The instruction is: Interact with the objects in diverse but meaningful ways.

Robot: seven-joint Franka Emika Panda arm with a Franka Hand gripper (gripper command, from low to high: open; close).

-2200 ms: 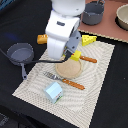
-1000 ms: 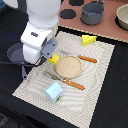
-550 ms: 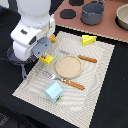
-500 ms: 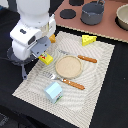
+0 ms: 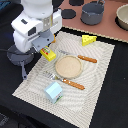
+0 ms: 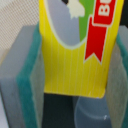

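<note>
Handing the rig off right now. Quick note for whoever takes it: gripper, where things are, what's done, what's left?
Gripper: shut on the yellow box; the wrist view shows the box clamped between both pads, held over the placemat's edge on the exterior view's left, beside the frying pan.
On the placemat: plate in the middle, cheese wedge toward the far edge, milk carton near the front edge.
Done: box picked up.
Left: set the box down somewhere; the plate, cheese and carton sit free on the mat.
</note>
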